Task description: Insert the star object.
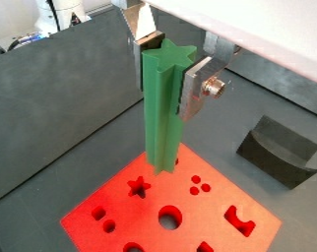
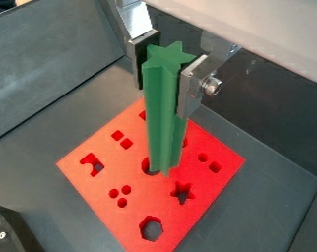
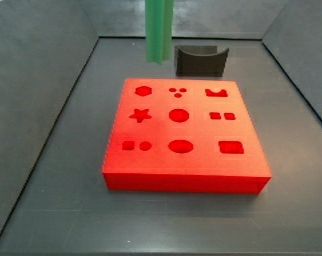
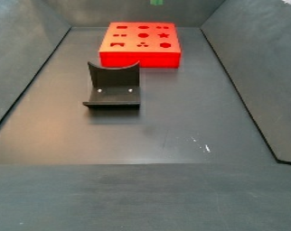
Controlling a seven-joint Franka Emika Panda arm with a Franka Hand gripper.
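My gripper (image 1: 165, 69) is shut on the star object (image 1: 161, 108), a long green rod with a star-shaped end, and holds it upright between its silver fingers (image 1: 192, 91). Both wrist views show this grip, the gripper (image 2: 165, 71) and the rod (image 2: 164, 108). The rod's lower end hangs in the air over the red block (image 1: 115, 212), apart from it. The block's star-shaped hole (image 1: 138, 185) is open and also shows in a wrist view (image 2: 184, 193). In a side view the rod (image 3: 157, 30) hangs over the far edge of the red block (image 3: 184, 160); the gripper is out of frame.
A dark grey curved block (image 3: 200, 60) stands on the floor behind the red block, and also shows in a wrist view (image 1: 280, 150) and a side view (image 4: 112, 86). The red block (image 4: 142, 43) has several other shaped holes. Grey walls enclose the floor.
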